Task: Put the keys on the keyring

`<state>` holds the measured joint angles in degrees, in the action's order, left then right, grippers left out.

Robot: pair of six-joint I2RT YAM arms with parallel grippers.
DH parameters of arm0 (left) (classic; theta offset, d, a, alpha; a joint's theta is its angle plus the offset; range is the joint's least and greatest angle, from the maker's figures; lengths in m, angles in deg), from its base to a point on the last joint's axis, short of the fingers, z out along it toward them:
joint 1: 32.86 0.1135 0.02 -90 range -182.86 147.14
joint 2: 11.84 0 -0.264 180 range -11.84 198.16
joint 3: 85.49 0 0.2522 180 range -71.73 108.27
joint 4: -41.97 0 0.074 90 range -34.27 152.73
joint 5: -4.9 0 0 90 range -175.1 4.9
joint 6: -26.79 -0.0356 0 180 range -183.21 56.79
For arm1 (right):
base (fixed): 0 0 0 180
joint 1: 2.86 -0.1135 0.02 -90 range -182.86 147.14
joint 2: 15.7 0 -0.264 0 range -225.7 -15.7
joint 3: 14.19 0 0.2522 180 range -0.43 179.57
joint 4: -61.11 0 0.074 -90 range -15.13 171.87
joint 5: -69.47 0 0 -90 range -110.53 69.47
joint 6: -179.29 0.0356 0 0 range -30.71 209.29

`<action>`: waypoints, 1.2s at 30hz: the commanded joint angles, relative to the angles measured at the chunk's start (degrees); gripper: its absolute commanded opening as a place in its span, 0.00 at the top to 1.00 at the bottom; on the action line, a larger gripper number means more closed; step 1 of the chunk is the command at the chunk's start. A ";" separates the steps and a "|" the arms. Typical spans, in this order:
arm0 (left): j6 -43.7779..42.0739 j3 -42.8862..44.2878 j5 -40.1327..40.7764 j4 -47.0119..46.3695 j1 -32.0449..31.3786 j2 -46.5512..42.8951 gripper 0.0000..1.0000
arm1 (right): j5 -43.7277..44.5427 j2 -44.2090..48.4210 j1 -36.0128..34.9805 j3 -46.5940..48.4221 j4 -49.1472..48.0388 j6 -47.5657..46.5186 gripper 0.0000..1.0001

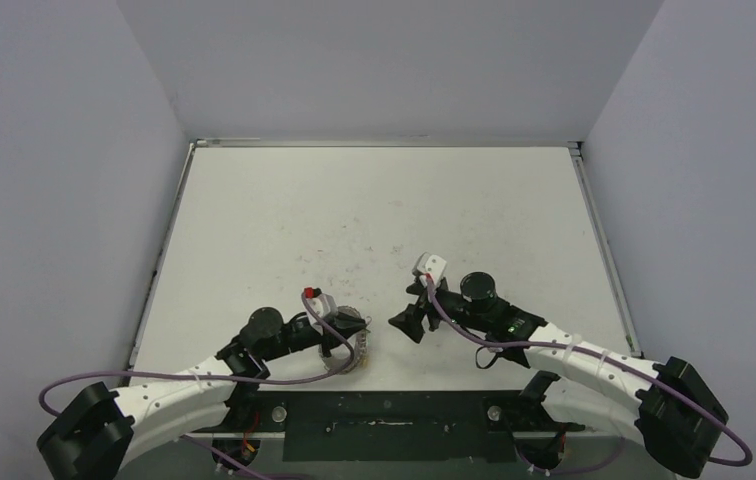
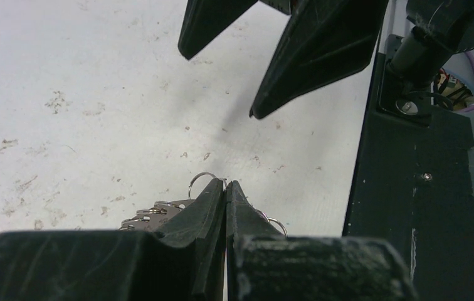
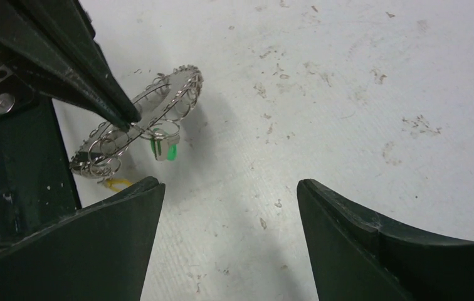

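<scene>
White scuffed table [image 1: 374,200], grey walls round it. Nearest you, just past the black base plate [image 1: 384,425], your left gripper [image 2: 226,187] has its fingers pressed together on the rim of the keyring [image 3: 156,100], holding it tilted on edge close to the table's near edge. Green key [image 3: 167,150] hangs at a wire loop under the ring. Yellow key [image 3: 118,183] shows only as a sliver below the ring's low end. Just beside, to the right, your right gripper [image 3: 228,183] has its fingers spread wide, gripping nothing, tips toward the ring. Farther out, scattered stains mark the surface.
</scene>
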<state>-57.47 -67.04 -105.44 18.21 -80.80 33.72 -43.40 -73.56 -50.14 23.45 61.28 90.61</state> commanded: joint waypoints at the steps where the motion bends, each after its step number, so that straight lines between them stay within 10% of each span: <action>1: -0.21 4.24 0.42 -5.34 -0.09 4.11 1.00 | -1.07 1.94 3.77 -1.58 -6.37 4.95 0.20; 18: 3.04 8.79 8.21 -3.30 0.17 12.88 1.00 | -2.73 -1.50 13.79 -5.20 -9.31 12.22 0.15; 24: 7.45 16.08 5.42 5.70 3.80 19.35 0.81 | -1.77 -3.39 19.70 -4.91 -8.77 13.83 0.03; 30: 13.18 19.60 2.58 8.20 12.13 22.06 0.39 | 1.00 -4.92 27.21 -2.33 -5.66 14.63 0.00; 36: 13.99 21.28 12.00 18.98 21.55 15.95 0.16 | 12.24 -3.45 33.95 -0.25 -1.08 15.04 0.00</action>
<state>-45.40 -49.06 -100.11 29.71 -64.45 54.57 -40.17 -78.41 -19.30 19.95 59.21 104.65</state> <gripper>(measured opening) 0.791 0.999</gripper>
